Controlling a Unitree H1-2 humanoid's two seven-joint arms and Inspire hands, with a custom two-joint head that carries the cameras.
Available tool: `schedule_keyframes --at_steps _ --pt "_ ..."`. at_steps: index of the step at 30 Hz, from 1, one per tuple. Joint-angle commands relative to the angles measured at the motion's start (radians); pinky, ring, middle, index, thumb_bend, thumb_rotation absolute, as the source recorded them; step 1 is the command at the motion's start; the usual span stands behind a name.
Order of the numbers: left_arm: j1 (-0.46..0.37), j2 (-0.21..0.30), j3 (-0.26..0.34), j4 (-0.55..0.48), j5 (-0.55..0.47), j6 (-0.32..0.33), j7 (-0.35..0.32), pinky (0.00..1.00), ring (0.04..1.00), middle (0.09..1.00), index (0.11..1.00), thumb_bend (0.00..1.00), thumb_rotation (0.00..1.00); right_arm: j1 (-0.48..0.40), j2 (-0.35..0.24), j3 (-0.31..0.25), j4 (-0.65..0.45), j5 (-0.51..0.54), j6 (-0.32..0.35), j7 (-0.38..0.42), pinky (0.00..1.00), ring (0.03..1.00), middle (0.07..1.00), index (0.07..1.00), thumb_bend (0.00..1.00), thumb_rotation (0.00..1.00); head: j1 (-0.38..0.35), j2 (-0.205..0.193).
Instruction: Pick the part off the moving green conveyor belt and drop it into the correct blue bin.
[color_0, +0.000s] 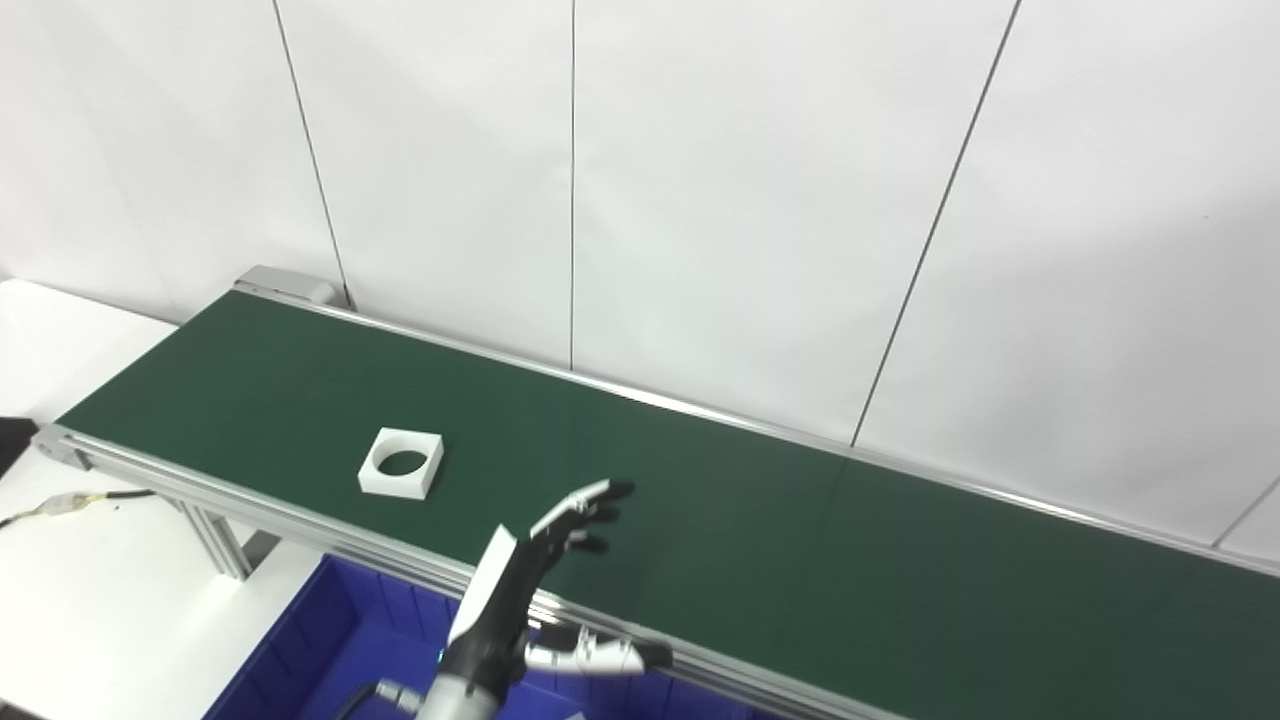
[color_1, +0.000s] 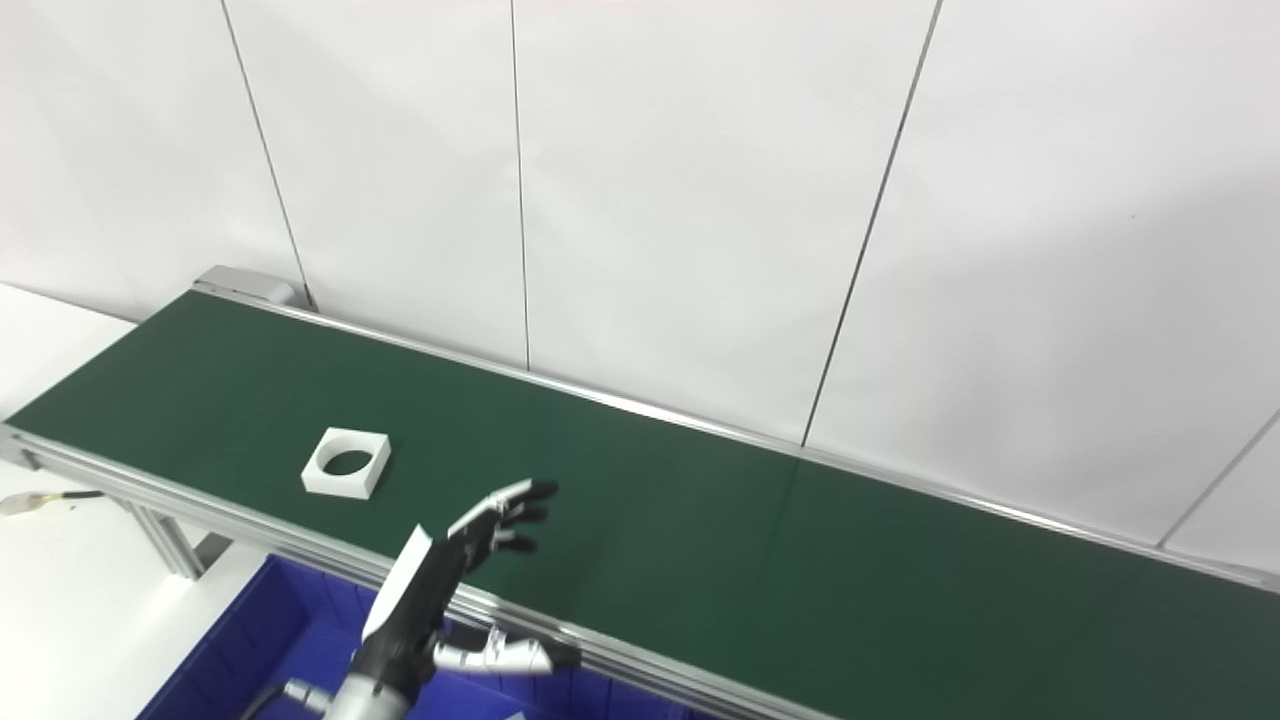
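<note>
A white square part with a round hole (color_0: 401, 463) lies flat on the green conveyor belt (color_0: 800, 540) toward its left end; it also shows in the right eye view (color_1: 347, 463). My left hand (color_0: 530, 590) is open, fingers spread and thumb out, raised over the belt's near edge to the right of the part and apart from it. It holds nothing. A blue bin (color_0: 330, 650) sits below the belt's near rail, under the hand. My right hand is not in view.
The belt runs from upper left to lower right with metal rails (color_0: 300, 520) on both sides. A white panelled wall (color_0: 700, 200) stands behind it. A white table (color_0: 80, 580) with a cable (color_0: 70, 503) lies at left.
</note>
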Motion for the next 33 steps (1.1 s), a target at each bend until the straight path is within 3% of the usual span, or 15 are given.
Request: schedule_keyframes --at_steps 1,10,20,33 --pt "-0.047 0.002 0.010 -0.021 0.032 0.021 0.033 0.73 0.848 0.888 0.862 1.00 0.31 -0.011 0.002 0.000 -0.012 0.002 -0.058 -0.006 1.00 1.000 1.000 1.000 0.82 0.07 -0.001 0.001" --pt "-0.132 -0.004 0.026 0.045 0.124 0.097 0.112 0.69 0.846 0.892 0.855 0.99 0.30 -0.016 0.007 0.000 -0.002 -0.015 -0.061 -0.018 1.00 1.000 0.993 1.000 0.82 0.09 -0.001 -0.012" --pt "-0.184 -0.002 -0.011 0.145 0.220 0.095 0.203 0.80 0.893 0.924 0.904 0.89 0.30 -0.023 0.003 -0.005 0.026 0.006 -0.081 -0.015 1.00 0.995 0.991 1.000 0.81 0.05 0.021 -0.040" --pt "-0.246 0.028 -0.035 0.271 0.374 0.160 0.341 0.83 0.886 0.945 0.930 0.84 0.32 -0.044 0.000 -0.007 0.069 0.001 -0.127 -0.020 1.00 1.000 0.998 1.000 0.80 0.08 0.038 -0.055"
